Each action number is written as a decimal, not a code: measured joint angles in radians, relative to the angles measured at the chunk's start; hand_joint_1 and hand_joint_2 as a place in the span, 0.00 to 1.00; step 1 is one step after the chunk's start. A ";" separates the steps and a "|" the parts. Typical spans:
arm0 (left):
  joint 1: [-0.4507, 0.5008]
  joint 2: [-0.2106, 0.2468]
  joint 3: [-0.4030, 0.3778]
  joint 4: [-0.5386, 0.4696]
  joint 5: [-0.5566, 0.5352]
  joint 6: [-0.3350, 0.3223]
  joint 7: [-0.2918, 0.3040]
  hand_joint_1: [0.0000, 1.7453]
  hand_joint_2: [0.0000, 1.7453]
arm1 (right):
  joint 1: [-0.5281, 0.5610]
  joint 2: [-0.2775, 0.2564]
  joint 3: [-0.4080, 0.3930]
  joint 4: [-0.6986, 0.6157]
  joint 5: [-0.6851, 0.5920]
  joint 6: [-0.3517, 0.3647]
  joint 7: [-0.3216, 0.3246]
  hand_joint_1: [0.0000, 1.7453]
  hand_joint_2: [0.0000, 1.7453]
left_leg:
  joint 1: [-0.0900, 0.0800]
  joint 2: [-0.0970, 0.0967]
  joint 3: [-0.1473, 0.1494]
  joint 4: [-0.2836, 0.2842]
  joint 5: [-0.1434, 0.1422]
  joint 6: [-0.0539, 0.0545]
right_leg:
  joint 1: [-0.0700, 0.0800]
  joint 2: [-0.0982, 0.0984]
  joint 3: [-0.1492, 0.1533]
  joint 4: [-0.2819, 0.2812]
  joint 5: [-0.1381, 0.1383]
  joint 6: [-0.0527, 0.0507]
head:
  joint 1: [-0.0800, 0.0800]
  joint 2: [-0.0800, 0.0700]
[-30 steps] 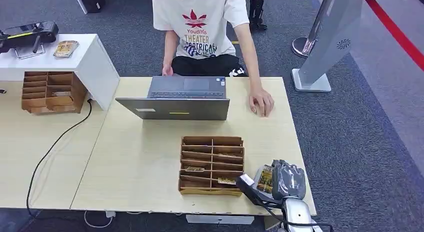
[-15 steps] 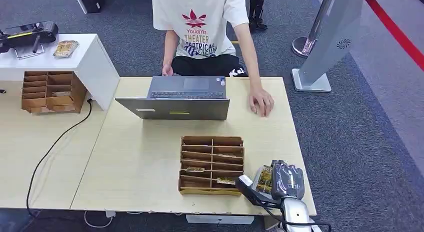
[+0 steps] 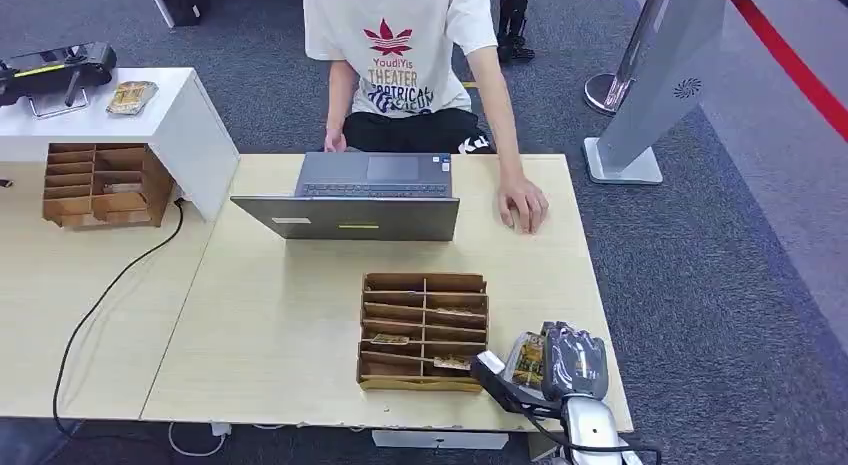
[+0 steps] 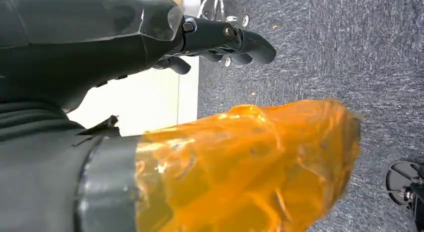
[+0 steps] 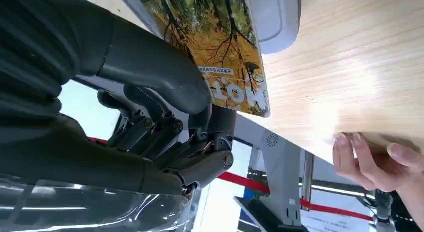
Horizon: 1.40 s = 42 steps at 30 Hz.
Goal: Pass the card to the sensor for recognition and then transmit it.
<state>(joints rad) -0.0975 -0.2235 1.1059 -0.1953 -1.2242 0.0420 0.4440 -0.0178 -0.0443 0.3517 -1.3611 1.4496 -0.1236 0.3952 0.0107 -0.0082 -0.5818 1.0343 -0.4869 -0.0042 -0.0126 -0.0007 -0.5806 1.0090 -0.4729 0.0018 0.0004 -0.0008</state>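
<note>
As its right hand (image 3: 573, 363) grips a card (image 3: 530, 358) printed with an autumn forest scene, the humanoid robot holds that card at the near right corner of the light wooden table (image 3: 280, 315), the thumb (image 5: 150, 67) pressed across the card's face and the darker fingers (image 5: 150, 127) folded behind it. The card sits against a grey sensor (image 5: 272, 15) lying flat on the tabletop, and in the head view the robot's own wrist camera juts out just left of the hand. A brown cardboard organizer (image 3: 424, 330), its slots holding a few other cards, stands just beside the hand on the left, while the table's right edge runs close along the hand's other side, with open grey carpet (image 3: 720, 315) beyond it. Bare tabletop stretches between the hand and a person's hand (image 3: 522, 203) resting flat near the far right edge, next to a grey laptop (image 3: 365, 195) open towards the seated person (image 3: 400, 60). The left hand (image 4: 150, 47) hangs over the carpet beside a table edge, its dark fingers curled loosely around nothing, with orange film (image 4: 245, 167) wrapped about the thumb. On the adjoining table at left stand a second cardboard organizer (image 3: 97, 185) and a white box (image 3: 170, 115).
</note>
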 joint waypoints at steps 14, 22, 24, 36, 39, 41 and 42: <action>0.000 0.000 0.000 0.000 0.001 0.000 0.001 0.00 0.00 | -0.005 0.000 0.000 0.004 0.023 0.008 0.005 1.00 1.00 | 0.000 0.000 0.000 0.000 0.000 0.000 | 0.000 0.000 0.000 0.000 0.000 0.000 | 0.000 0.000; 0.000 -0.001 0.000 0.000 0.003 -0.003 0.001 0.00 0.00 | -0.017 0.002 0.000 0.017 0.032 0.018 0.005 1.00 1.00 | 0.000 0.000 0.000 0.000 0.000 0.000 | 0.000 0.000 0.000 0.000 0.000 0.000 | 0.000 0.000; 0.000 -0.002 0.001 0.000 0.003 -0.003 0.001 0.00 0.00 | -0.018 0.003 0.000 0.019 0.035 0.018 0.005 1.00 1.00 | 0.000 0.000 0.000 0.000 0.000 0.000 | 0.000 0.000 0.000 0.000 0.000 0.000 | 0.000 0.000; 0.000 -0.006 0.001 0.000 0.003 -0.003 0.001 0.00 0.00 | -0.025 0.005 0.000 0.024 0.037 0.021 0.005 1.00 1.00 | 0.000 0.000 0.000 0.000 0.000 0.000 | 0.000 0.000 0.000 0.000 0.000 0.000 | 0.000 0.000; 0.000 -0.006 0.001 0.000 0.003 -0.003 0.001 0.00 0.00 | -0.026 0.005 0.000 0.026 0.037 0.021 0.007 1.00 1.00 | 0.000 0.000 0.000 0.000 0.000 0.000 | 0.000 0.000 0.000 0.000 0.000 0.000 | 0.000 0.000; 0.000 -0.006 0.001 0.000 0.003 -0.003 0.001 0.00 0.00 | -0.028 0.005 0.000 0.027 0.037 0.021 0.007 1.00 1.00 | 0.000 0.000 0.000 0.000 -0.001 0.000 | 0.000 0.000 0.000 0.000 0.000 0.000 | 0.000 0.000; 0.000 -0.006 0.001 0.000 0.003 -0.003 0.001 0.00 0.00 | -0.029 0.005 0.000 0.029 0.037 0.021 0.007 1.00 1.00 | 0.000 0.000 0.000 0.000 -0.001 0.000 | 0.000 0.000 0.000 0.000 0.000 0.000 | 0.000 0.000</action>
<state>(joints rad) -0.0975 -0.2300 1.1067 -0.1953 -1.2207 0.0389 0.4452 -0.0465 -0.0389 0.3517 -1.3321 1.4866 -0.1030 0.4021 0.0107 -0.0082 -0.5821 1.0343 -0.4876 -0.0041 -0.0126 -0.0006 -0.5809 1.0090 -0.4730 0.0018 0.0004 -0.0008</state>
